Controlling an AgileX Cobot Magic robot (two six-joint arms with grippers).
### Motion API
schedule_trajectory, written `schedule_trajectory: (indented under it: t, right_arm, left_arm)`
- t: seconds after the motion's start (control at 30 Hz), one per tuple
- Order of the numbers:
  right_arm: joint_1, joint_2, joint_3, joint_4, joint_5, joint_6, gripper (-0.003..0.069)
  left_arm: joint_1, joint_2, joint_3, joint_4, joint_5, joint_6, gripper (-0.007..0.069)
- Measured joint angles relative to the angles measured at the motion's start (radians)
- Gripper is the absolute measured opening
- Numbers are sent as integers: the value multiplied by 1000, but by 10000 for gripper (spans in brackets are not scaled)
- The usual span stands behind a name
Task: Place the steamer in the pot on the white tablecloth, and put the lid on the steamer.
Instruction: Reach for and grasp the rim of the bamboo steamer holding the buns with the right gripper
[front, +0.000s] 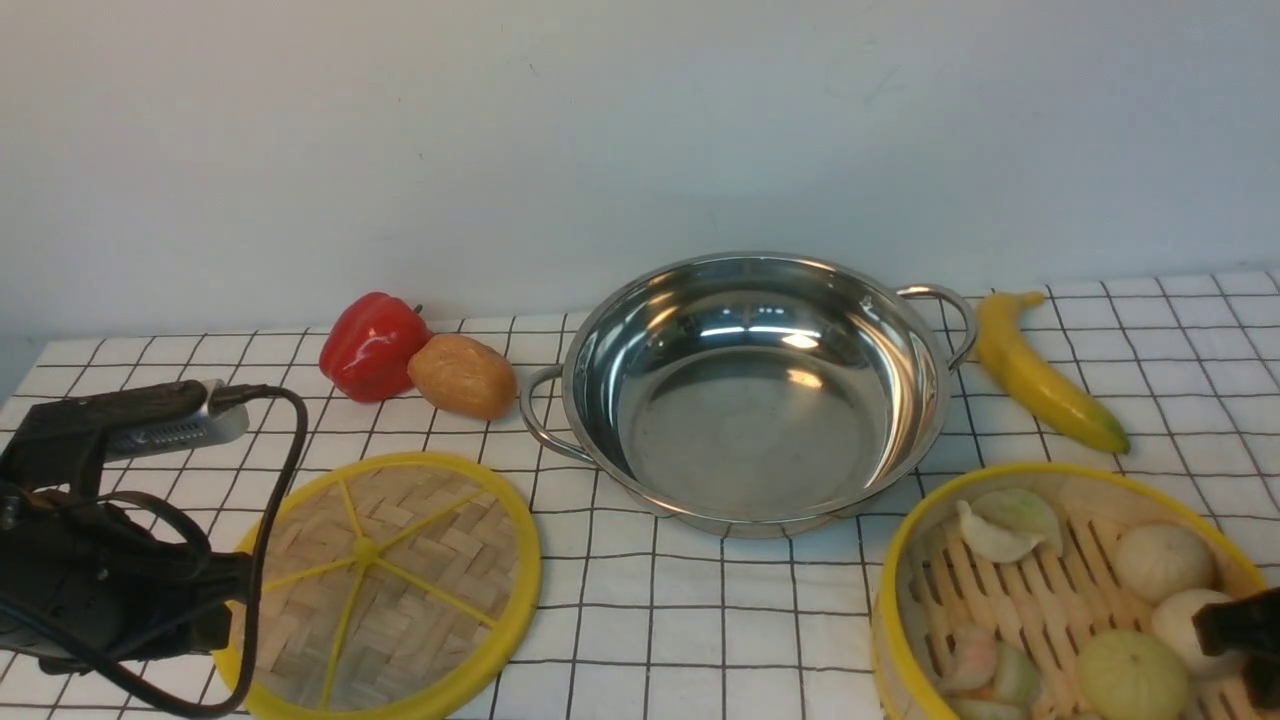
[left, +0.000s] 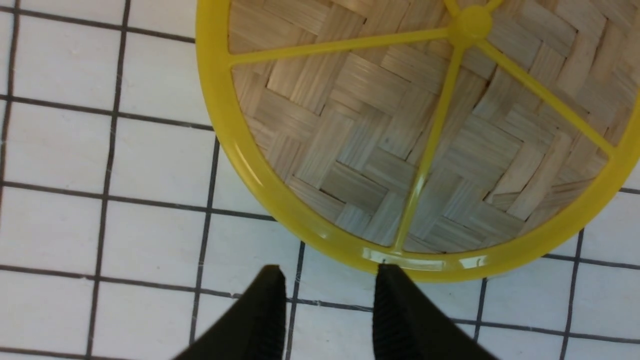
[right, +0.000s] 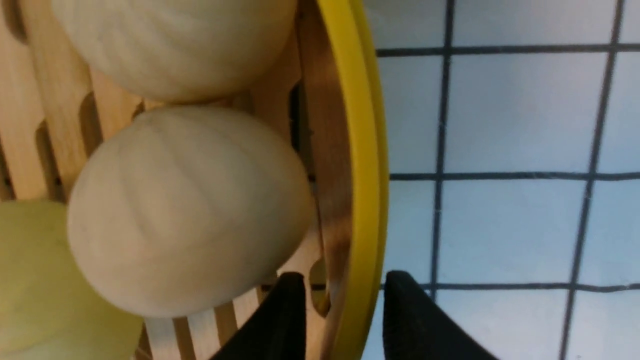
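1. Three task pieces sit apart in the front view on the white tablecloth with a thin black grid (front: 700, 620). The wide, shiny stainless-steel pot with two loop handles (front: 750, 400) stands empty at centre. The flat round woven-bamboo lid with yellow rim and spokes (front: 390, 580) lies at the robot's near left. The round bamboo steamer with slatted floor and yellow rim (front: 1050, 585), loaded with pale buns and dumplings (front: 1160, 560), waits at the near right, not yet in the pot. A red bell pepper (front: 372, 345), a brown potato (front: 462, 375) and a yellow banana (front: 1045, 375) flank the pot.
2. Left wrist view: the left gripper (left: 327, 285) hangs with its black fingers apart and empty over bare cloth, one tip just at the lid's rim.
3. Right wrist view: the right gripper (right: 345, 290) straddles the steamer's wall, one finger inside beside a white bun (right: 185, 210) and one outside. They do not pinch it yet. We judge the lift comes next: squeeze firmly, raise the basket level so nothing rolls, centre it over the pot, then lower straight, since the fit looks snug.
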Motion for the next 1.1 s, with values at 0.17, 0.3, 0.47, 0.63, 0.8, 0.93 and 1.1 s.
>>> schedule_trajectory:
  t: [0.17,0.3,0.47,0.63,0.8,0.93,1.1]
  right_arm:
    - [0,0,0,-47,-4,48,102]
    - [0,0,0,-87,1,38,63]
    - [-30,0,-6,-97,42,49,63]
    - [-61,1,-59,-109,130,47,63]
    - [-63,3,-189,-98,281,0,71]
    - [-63,8,-333,-69,388,-44,80]
    - [-64,8,-461,-57,425,-67,80]
  left_arm:
    - [0,0,0,0,0,4,243]
    - [0,0,0,0,0,5,243]
    - [0,0,0,0,0,5,243]
    - [0,0,0,0,0,5,243]
    - [0,0,0,0,0,5,243]
    - [0,0,0,0,0,5,243]
    - [0,0,0,0,0,5,243]
